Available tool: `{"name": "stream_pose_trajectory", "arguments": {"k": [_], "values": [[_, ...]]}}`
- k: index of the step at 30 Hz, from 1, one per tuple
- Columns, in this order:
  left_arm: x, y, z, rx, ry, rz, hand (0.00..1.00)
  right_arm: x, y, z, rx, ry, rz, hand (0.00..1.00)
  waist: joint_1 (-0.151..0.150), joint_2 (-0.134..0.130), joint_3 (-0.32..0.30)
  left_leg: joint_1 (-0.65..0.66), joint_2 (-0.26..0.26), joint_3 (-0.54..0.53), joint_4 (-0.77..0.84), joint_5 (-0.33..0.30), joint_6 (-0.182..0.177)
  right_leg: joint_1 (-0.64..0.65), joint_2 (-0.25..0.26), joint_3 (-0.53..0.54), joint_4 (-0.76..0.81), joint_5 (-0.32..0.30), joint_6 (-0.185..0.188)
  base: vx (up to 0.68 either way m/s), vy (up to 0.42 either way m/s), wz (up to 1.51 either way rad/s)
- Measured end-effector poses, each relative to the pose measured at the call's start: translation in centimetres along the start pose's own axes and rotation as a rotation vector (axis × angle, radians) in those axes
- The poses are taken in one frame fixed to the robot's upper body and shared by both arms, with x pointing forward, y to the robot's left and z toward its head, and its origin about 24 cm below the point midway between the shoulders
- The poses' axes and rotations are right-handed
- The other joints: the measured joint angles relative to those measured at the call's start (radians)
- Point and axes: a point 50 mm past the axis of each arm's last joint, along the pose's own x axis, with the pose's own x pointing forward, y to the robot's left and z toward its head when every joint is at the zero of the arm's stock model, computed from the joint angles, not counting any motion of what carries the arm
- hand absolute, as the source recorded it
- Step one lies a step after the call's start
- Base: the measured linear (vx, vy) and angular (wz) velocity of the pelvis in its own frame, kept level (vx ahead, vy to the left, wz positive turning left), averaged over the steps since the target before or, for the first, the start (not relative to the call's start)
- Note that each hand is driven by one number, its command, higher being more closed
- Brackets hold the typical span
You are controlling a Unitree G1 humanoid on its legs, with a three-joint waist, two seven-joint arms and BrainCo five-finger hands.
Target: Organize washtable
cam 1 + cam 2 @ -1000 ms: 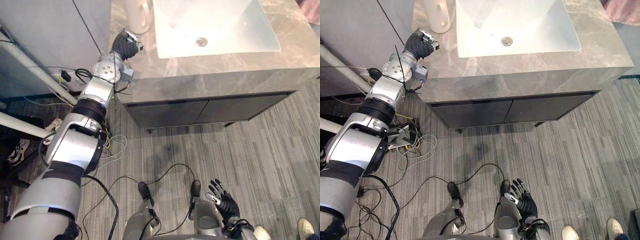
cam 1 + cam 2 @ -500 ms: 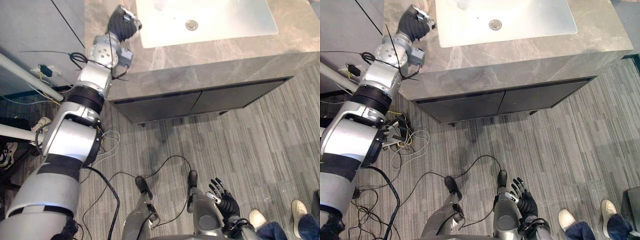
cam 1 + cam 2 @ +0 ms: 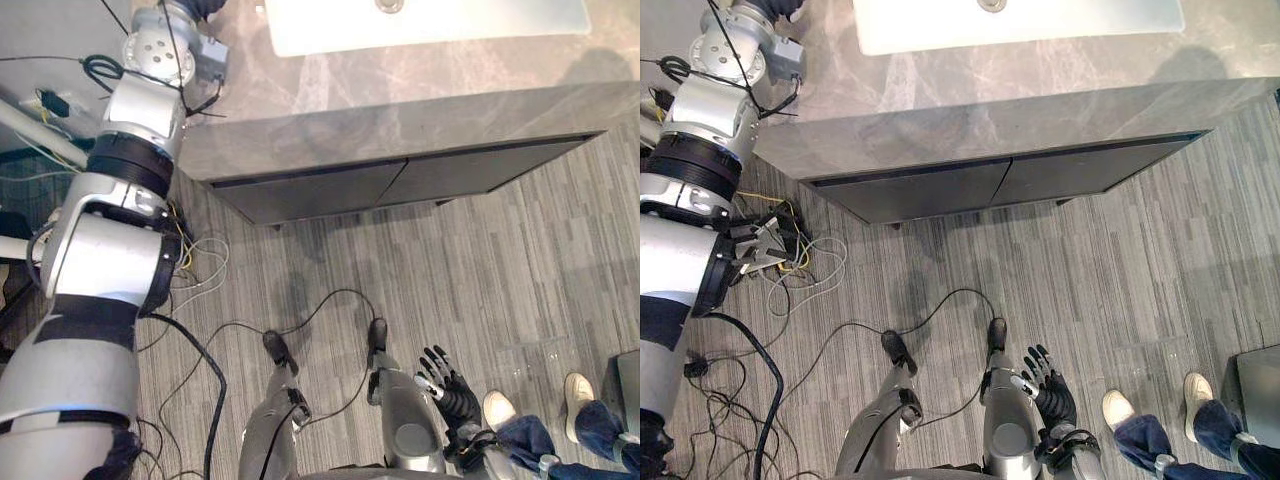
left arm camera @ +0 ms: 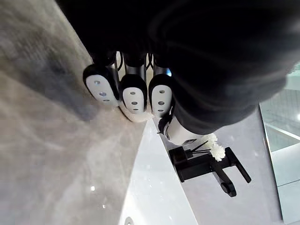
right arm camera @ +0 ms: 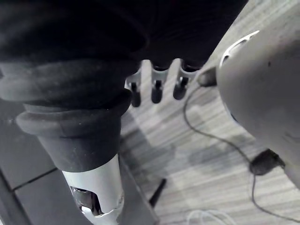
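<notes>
Head cam moved, not the furniture: the whole frame has shifted since a second ago. The bench (image 3: 420,90) now sits at the top edge of the eye views and the sink (image 3: 450,25) is nearly cropped off. The real change is the left arm, which looks to have reached deeper over the bench's left end, wrist now up at the frame edge. In its wrist view the left hand (image 4: 133,93) has its fingers (image 4: 101,84) curled in with the pads turned back toward the palm, closed against a white container (image 4: 183,135). The container is on the bench's far left, just beside the sink rim, with the black faucet (image 4: 206,166) behind it. Looks like a grip, but I can't tell if the container is lifted or still seated on the stone. The right hand (image 3: 452,390) is still hanging low over the floor (image 3: 520,260), fingers straight and spread, holding nothing, idle. A person's shoes (image 3: 498,408) are just beside it at lower right. My read for the task: the left hand is still moving forward over the bench, pushing or carrying the first item to its place. Next comes the end of that move, then a release. The main risk is that the head cam no longer covers the grasp, so only the wrist view can confirm the hold.
</notes>
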Motion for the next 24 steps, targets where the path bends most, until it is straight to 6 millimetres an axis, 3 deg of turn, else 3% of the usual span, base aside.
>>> {"name": "stream_pose_trajectory", "arguments": {"k": [10,14,24], "values": [[0.6,2.0,2.8,-0.009,-0.086,0.062,1.0,0.5,1.4,1.1,0.027,-0.066,0.06,0.0,-0.001,-0.012,0.042,-0.027,0.0,0.007,0.0,0.002,0.002,-0.034,-0.001,0.008,0.007,-0.003,-0.005,0.0,-0.006,-0.01],[1.0,2.6,5.0,-0.032,-0.147,0.089,1.0,1.0,2.1,2.4,0.026,-0.124,0.09,0.0,-0.001,-0.016,0.05,-0.065,0.0,0.007,0.0,0.008,0.01,-0.072,-0.002,0.009,0.015,-0.001,-0.002,0.0,-0.007,0.01],[1.0,3.9,6.4,-0.048,-0.181,0.155,1.0,1.0,2.3,3.1,0.026,-0.158,0.083,0.0,-0.005,-0.023,0.059,-0.076,-0.001,0.024,0.0,0.008,0.01,-0.097,-0.002,0.028,0.016,0.0,0.0,0.01,-0.015,-0.04]]}}
